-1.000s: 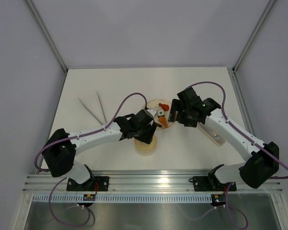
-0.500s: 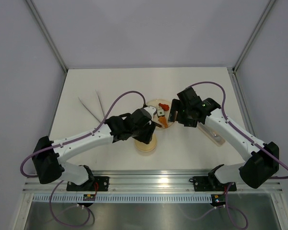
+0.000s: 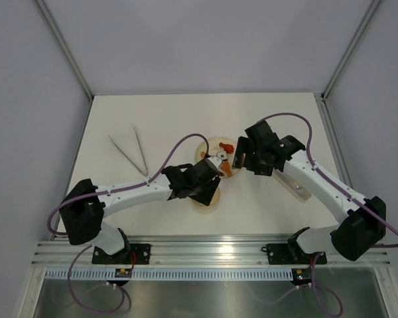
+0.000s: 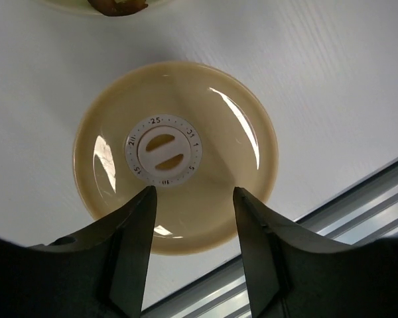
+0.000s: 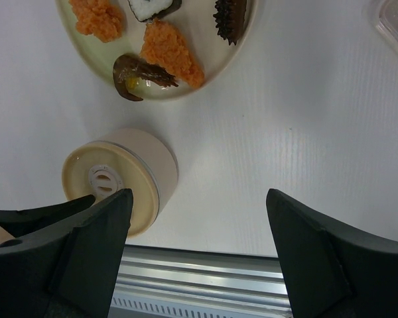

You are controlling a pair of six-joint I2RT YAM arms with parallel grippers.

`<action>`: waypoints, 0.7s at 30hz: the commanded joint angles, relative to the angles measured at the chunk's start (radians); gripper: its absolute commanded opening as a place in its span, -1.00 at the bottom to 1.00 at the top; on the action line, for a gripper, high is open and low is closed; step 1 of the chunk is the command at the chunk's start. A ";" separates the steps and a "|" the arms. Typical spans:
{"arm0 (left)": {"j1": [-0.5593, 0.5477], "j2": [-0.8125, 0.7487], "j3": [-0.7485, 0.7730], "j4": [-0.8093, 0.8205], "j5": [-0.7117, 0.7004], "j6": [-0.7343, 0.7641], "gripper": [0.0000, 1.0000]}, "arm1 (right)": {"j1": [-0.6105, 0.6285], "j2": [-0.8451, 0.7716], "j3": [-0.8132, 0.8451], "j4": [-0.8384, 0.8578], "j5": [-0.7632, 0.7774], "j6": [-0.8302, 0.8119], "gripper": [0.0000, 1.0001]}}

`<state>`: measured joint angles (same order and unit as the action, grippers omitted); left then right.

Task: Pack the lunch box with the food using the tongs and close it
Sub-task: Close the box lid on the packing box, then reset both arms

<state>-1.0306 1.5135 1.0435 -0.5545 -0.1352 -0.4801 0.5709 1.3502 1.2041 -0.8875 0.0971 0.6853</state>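
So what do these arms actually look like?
The left arm and right arm are white tubes with black joints, each trailing a purple cable. Their fingers are dark tapering wedges.

Seen from above, the tongs (image 3: 129, 151) lie on the bench (image 3: 272, 119) left of centre, well apart from everything else. The plate (image 3: 209, 143) sits at mid-frame with the food (image 3: 227, 147) on it. Just below it in the frame, near but not touching, stands the lunch box (image 3: 205, 203), with the lid (image 4: 205, 112) on top. The left gripper (image 4: 192, 199) hangs above the lid. A clear plastic object (image 3: 298, 190) lies right of centre, apart from the plate. In the right wrist view the plate is upper left, the lunch box lower left and the plastic object in the upper right corner.
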 commanded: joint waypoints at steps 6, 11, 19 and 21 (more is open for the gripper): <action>-0.025 -0.177 0.272 -0.275 -0.171 0.037 0.12 | 0.007 -0.069 0.026 0.002 0.122 0.023 0.80; -0.020 -0.272 0.392 -0.351 -0.311 0.064 0.35 | 0.007 -0.115 0.025 -0.019 0.254 0.069 0.82; 0.024 -0.475 0.270 -0.176 -0.533 0.067 0.98 | 0.007 -0.198 -0.015 -0.061 0.426 0.094 0.99; 0.038 -0.513 0.231 -0.145 -0.572 0.048 0.98 | 0.006 -0.221 -0.049 -0.033 0.431 0.083 0.99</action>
<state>-1.0084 1.0267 1.3216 -0.7864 -0.5735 -0.4236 0.5716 1.1748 1.1851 -0.9283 0.4259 0.7547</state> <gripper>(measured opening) 0.988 0.988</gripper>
